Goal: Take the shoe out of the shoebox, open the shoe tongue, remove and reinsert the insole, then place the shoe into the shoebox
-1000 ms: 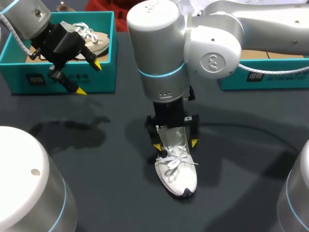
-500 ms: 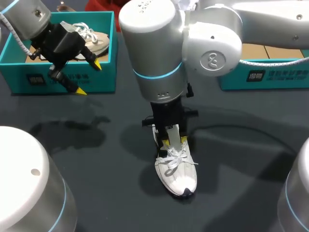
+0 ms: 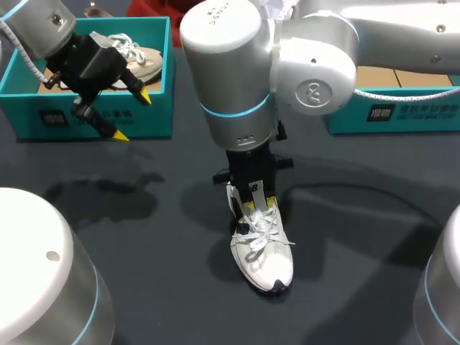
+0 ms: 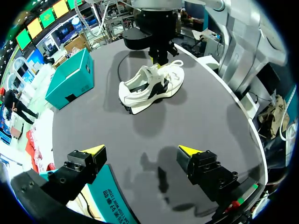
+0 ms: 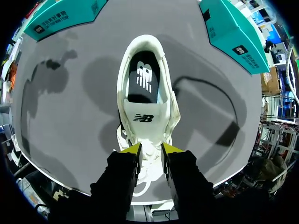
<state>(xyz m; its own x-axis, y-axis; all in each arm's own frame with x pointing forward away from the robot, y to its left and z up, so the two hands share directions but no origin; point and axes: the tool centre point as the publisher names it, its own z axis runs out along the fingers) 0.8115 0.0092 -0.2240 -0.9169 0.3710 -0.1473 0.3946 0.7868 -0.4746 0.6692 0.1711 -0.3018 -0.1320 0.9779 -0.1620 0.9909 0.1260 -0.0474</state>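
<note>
Nearest, the white shoe (image 3: 263,255) stands sole-down on the dark surface (image 3: 144,237), toe toward the near edge. The right arm (image 3: 237,79) descends directly over its heel end. The right jaws are drawn close and pinching the tongue (image 5: 142,122) just above the laces, one yellow tip on each side. A dark insole (image 5: 144,77) lies seated inside the shoe. Farther back on the left, the left jaws are spread wide and empty, hanging over the front wall of the teal shoebox (image 3: 93,118), which holds a second shoe (image 3: 140,57). Another teal box (image 3: 402,111) sits at far right.
</note>
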